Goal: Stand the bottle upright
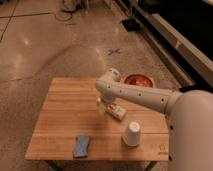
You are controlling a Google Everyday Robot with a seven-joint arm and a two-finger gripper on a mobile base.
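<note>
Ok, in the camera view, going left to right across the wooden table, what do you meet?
Blue sponge → gripper, open, low over the table's middle → bottle lying on its side just right of it → white paper cup → reddish bowl at the far right edge.

The end effector [103, 106] hangs open over the lying bottle [117, 111].
</note>
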